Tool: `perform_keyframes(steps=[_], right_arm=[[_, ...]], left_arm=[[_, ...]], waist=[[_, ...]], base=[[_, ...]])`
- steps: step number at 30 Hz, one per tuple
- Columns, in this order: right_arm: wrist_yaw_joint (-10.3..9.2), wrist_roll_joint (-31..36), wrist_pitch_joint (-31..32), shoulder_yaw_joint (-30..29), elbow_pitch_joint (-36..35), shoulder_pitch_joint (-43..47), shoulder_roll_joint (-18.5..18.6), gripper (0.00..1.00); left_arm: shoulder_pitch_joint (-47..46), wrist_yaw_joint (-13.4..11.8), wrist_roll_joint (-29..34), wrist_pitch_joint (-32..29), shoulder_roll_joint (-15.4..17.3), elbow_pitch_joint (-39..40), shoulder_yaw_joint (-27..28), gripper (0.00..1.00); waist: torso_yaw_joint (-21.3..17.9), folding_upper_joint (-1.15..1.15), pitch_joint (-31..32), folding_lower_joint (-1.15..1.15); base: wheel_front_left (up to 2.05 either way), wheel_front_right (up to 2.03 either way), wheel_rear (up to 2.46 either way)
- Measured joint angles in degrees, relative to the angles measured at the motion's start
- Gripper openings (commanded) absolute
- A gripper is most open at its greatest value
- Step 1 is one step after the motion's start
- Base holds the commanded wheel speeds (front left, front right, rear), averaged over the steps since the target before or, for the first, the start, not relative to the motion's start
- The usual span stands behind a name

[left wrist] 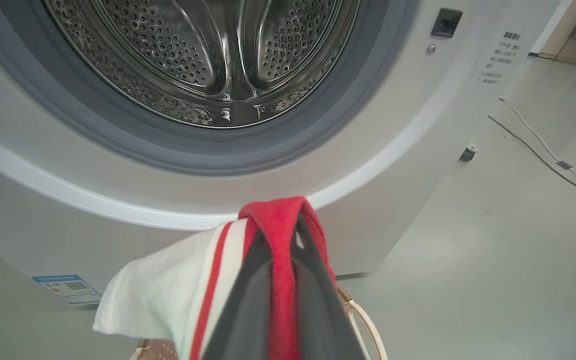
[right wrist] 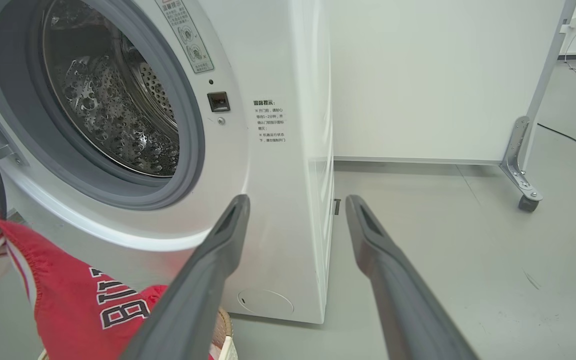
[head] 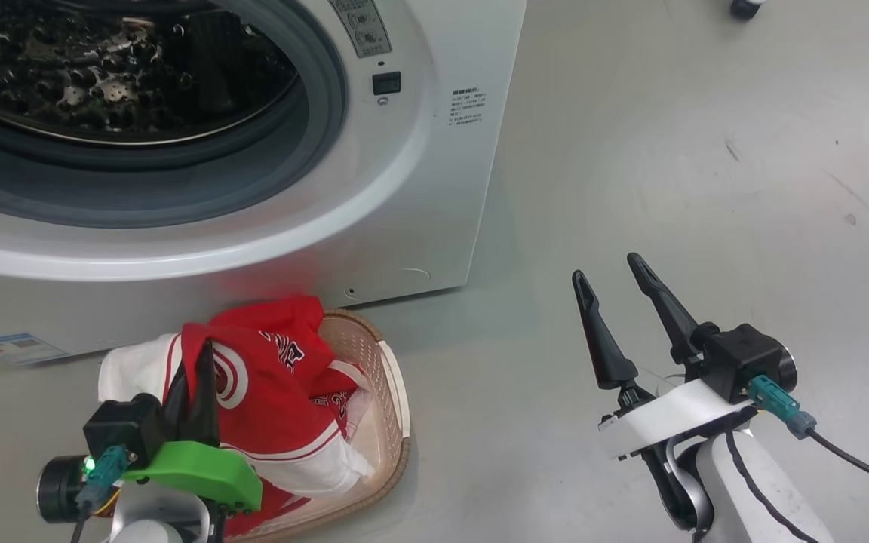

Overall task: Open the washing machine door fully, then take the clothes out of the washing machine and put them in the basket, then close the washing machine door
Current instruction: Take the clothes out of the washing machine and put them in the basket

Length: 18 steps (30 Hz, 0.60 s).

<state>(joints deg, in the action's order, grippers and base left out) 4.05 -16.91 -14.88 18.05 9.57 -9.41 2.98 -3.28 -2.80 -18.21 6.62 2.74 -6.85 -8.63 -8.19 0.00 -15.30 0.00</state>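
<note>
Red jersey [head: 284,392] is clamped in the left gripper [head: 197,369] over the cream basket [head: 398,392]. Right gripper [head: 606,271] hangs wide and empty beside the washing machine [head: 419,188]

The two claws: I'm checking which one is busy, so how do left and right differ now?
The left claw is shut on a red jersey; the right claw stands open and empty. The left claw sits over the basket; the right claw is over the floor. The left claw has a green mount, the right claw a white mount. Both have two long dark fingers pointing toward the washing machine.
</note>
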Motion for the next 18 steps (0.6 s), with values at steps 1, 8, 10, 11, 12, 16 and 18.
perform_keyframes(steps=[1,8,10,11,12,16,18], right_arm=[[0.00,0.03,0.01,0.00,-0.20,-0.26,0.01,1.00],[0.00,0.37,0.00,0.44,-2.01,-2.46,-0.01,1.00],[0.00,0.38,0.00,0.44,-2.19,-2.77,0.00,1.00],[0.00,0.41,0.00,0.45,-2.35,-3.16,0.01,1.00],[0.00,0.46,0.00,0.46,-2.61,-3.49,0.01,1.00],[0.00,0.53,0.00,0.47,-3.55,-5.06,0.01,1.00],[0.00,0.53,0.00,0.53,-3.93,-5.92,0.01,1.00]], left_arm=[[-0.02,0.00,-0.21,0.00,0.00,-0.76,-0.01,0.00],[-1.59,0.02,-0.41,-1.10,0.11,-6.46,0.29,0.00],[-2.36,0.08,-0.41,-1.16,0.22,-7.47,0.38,0.00],[-3.18,0.08,-0.41,-1.19,0.29,-8.34,0.63,0.00],[-4.09,0.10,-0.41,-1.27,0.44,-9.42,0.79,0.00],[-7.65,0.11,-0.44,-1.30,0.96,-13.27,1.62,0.00],[-9.42,0.11,-0.44,-1.34,1.27,-15.32,2.20,0.00]], waist=[[-0.09,0.00,-0.58,0.00],[-0.84,0.00,-5.16,0.00],[-0.97,0.00,-5.90,0.00],[-1.09,0.00,-6.64,0.00],[-1.22,0.00,-7.41,0.00],[-1.75,0.00,-10.49,0.00],[-2.02,0.00,-12.07,0.01]], base=[[0.00,0.00,0.00],[0.00,0.00,0.00],[0.00,0.00,0.00],[0.00,0.00,0.00],[0.00,0.00,0.00],[0.00,0.00,0.00],[0.00,0.00,0.00]])
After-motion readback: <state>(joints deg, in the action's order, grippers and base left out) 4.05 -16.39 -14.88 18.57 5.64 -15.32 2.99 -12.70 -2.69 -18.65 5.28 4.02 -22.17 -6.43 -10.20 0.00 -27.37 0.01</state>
